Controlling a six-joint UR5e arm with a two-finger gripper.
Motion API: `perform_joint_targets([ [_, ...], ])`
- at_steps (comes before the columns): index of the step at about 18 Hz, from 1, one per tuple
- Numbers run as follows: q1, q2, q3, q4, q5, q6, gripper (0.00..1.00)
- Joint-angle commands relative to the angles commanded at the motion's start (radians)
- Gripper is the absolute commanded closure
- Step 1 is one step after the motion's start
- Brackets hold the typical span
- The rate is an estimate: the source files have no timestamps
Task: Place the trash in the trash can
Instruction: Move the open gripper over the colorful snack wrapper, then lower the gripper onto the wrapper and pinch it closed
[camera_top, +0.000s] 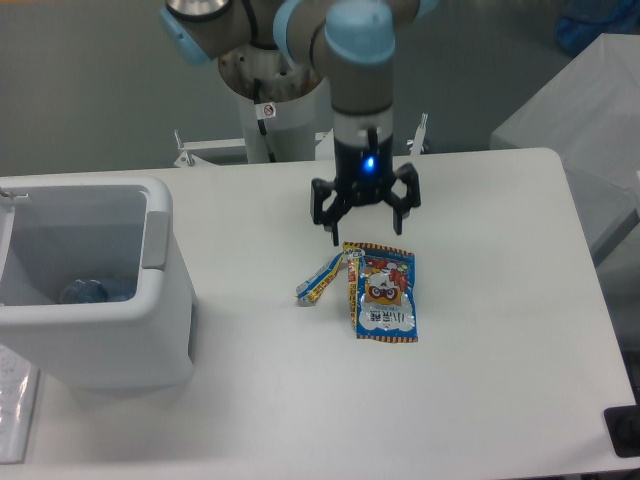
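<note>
A flat blue snack wrapper (384, 294) with a cartoon face lies on the white table, and a second, narrower wrapper (320, 279) rests against its left edge. My gripper (368, 232) hangs open high above the table near the top edge of the blue wrapper, fingers spread wide, holding nothing. The white trash can (165, 300) stands at the left edge of the table. Inside it, at the bottom, a clear plastic bottle (85, 291) with blue on it shows faintly.
The arm's round base (270, 70) sits behind the table's far edge. A grey-white box (590, 120) stands off the table at the right. A black object (625, 430) sits at the lower right corner.
</note>
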Motion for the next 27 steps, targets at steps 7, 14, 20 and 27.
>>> perform_joint_targets([
  [7,-0.026,-0.124,0.002,0.006,0.048,0.052,0.00],
  [14,-0.037,-0.187,0.006,0.015,0.054,0.054,0.00],
  [20,-0.035,-0.212,0.029,0.017,0.055,0.086,0.00],
  [27,-0.035,-0.226,0.029,0.018,0.058,0.109,0.00],
])
